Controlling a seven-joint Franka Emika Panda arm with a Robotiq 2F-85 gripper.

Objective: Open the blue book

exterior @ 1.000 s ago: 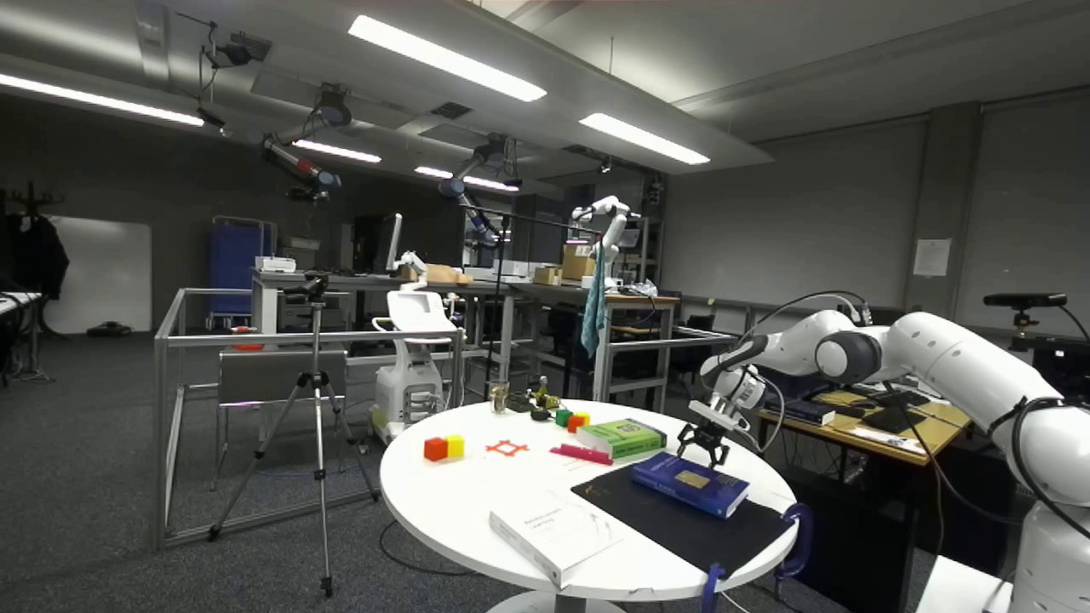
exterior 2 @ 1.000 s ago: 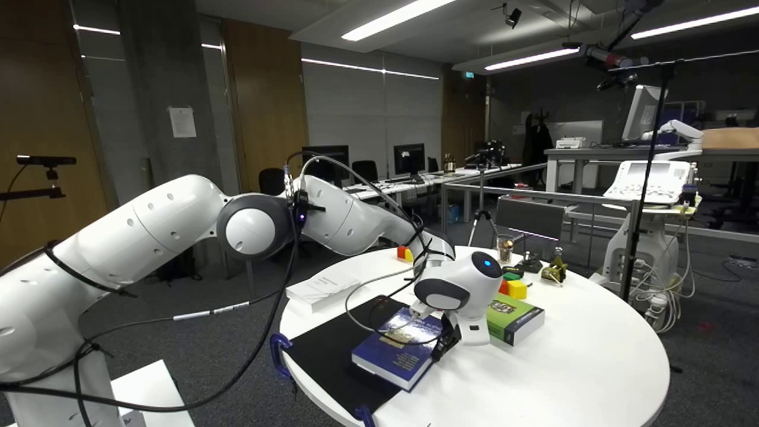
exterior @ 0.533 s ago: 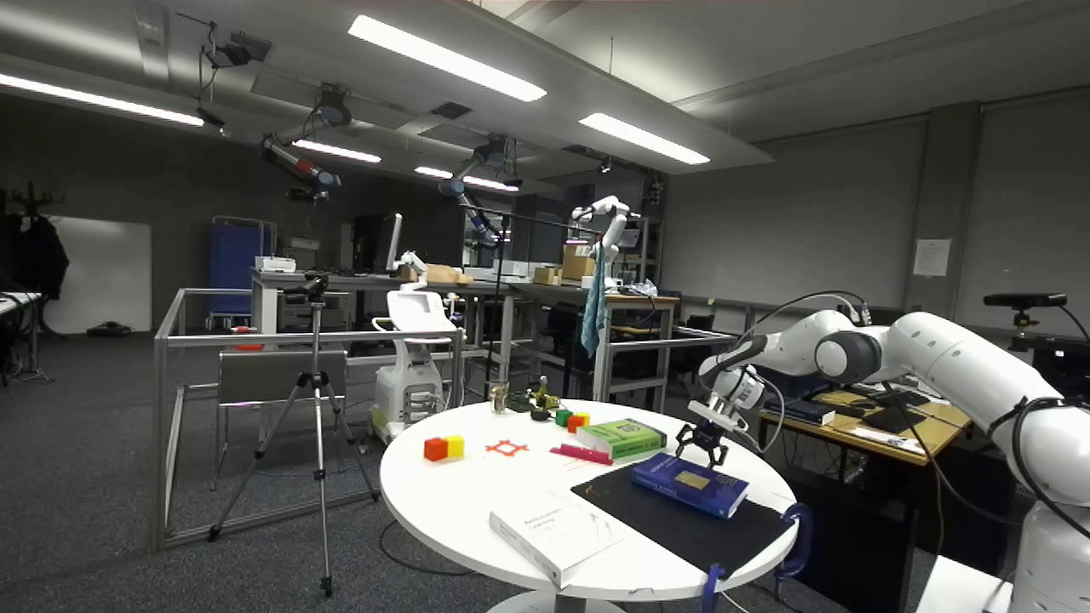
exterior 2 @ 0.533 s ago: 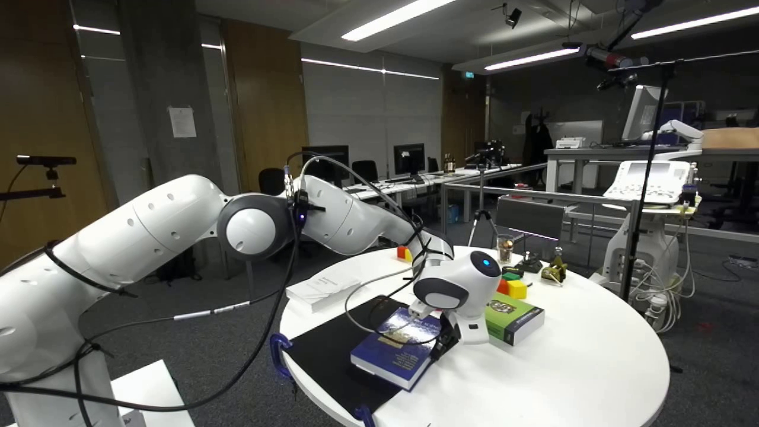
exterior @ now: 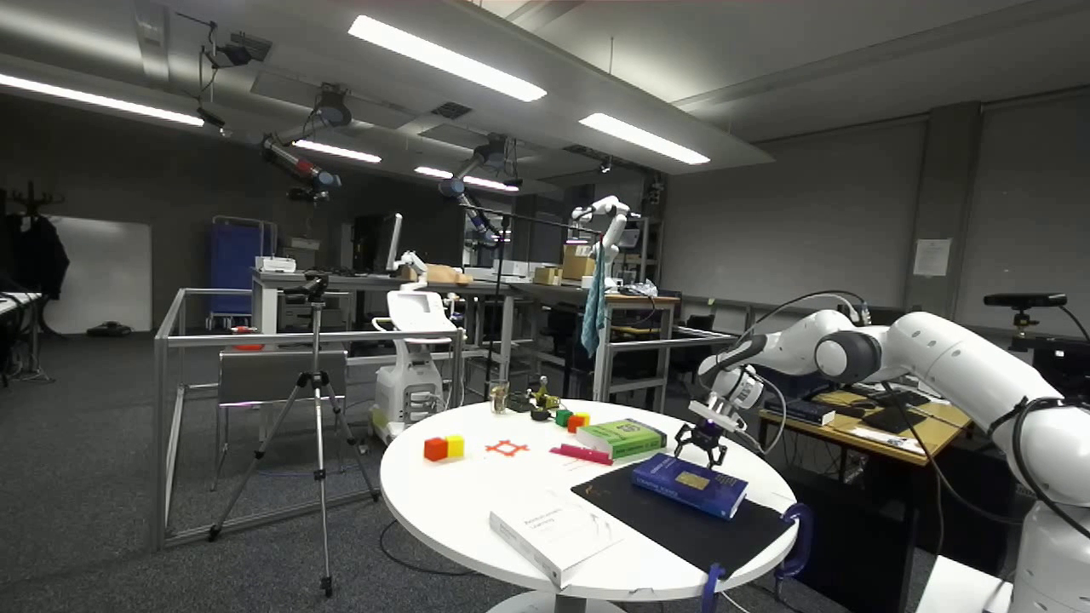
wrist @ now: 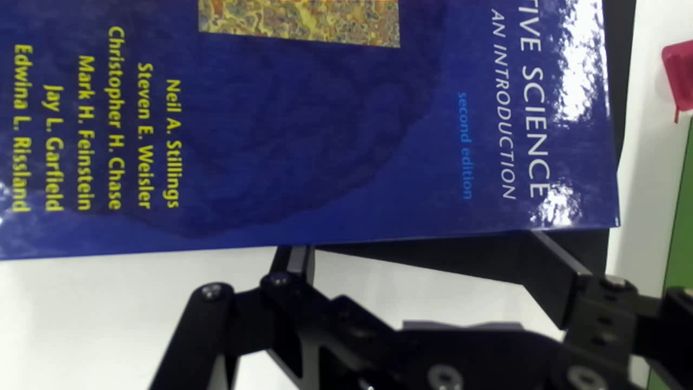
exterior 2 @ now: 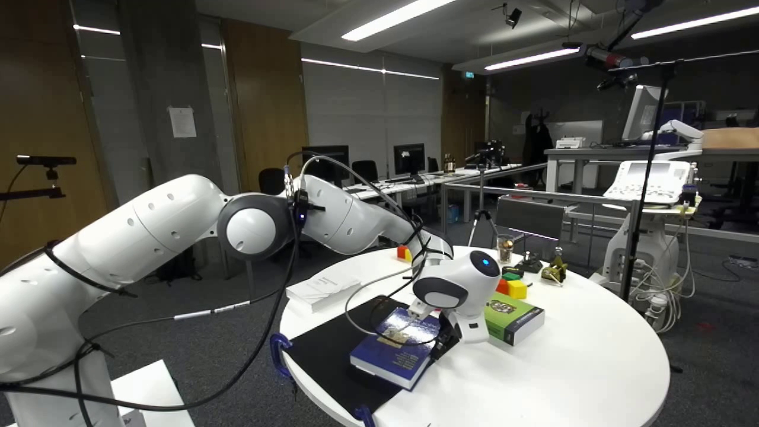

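From left to right in an exterior view, we first meet a red cube (exterior: 435,449) and a yellow cube (exterior: 455,445), side by side on the white worktop (exterior: 477,498), to the left of the gripper (exterior: 697,460) and well apart from it. A flat red frame (exterior: 517,446) comes next, also at the left of the gripper. We then notice a white book (exterior: 555,532), on the gripper's left and nearer to the camera. The green book (exterior: 623,438) is near the gripper, on the same left side. Then we come to the blue book (exterior: 688,485): it lies closed on a black mat (exterior: 656,519), just beside the gripper, on the camera's side. The gripper has its two fingers (wrist: 557,281) spread wide; in the wrist view we see them along the book's long edge, but if they touch it, we cannot tell. On the right of the gripper we find a blue clamp (exterior: 806,541) at the worktop's rim, then the white arm (exterior: 971,366).
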